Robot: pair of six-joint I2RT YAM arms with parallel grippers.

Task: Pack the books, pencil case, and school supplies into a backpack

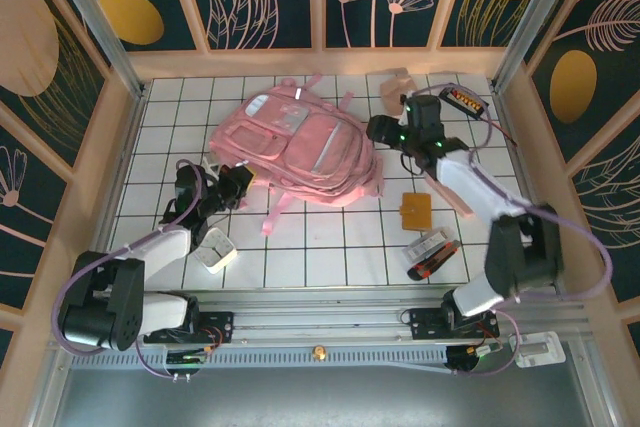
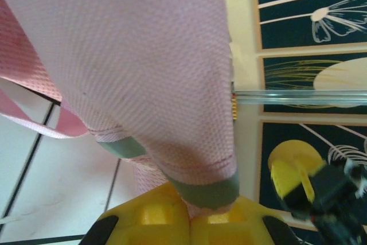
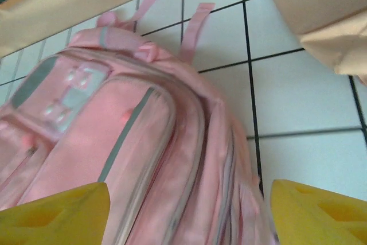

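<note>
Left gripper [image 1: 236, 179] is at the backpack's [image 1: 300, 147] near-left corner. In the wrist view its yellow fingers [image 2: 155, 213] are pressed together on a pink strap of the pack, a grey strip right at the pinch. The strap rises up and away from the jaws.

The backpack itself lies flat in the middle of the white gridded table [image 1: 300, 257], toward the far edge, with its front pockets facing up. Its long axis looks diagonal, from far-left to near-right. The carry loops point at the far edge and loose straps trail toward the near edge.

Right gripper [image 1: 385, 130] hangs at the pack's right flank. Its yellow fingers [image 3: 54, 213] are spread wide with nothing pinched, and the zippered side of the backpack [image 3: 143, 142] sits below them.

The beige pencil case [image 1: 397, 87] lies near the far-right corner, apart from the pack. The orange-brown notebook [image 1: 415, 210] lies flat right of centre. The clear-wrapped pack [image 1: 432, 255] is nearer the near edge, angled.
</note>
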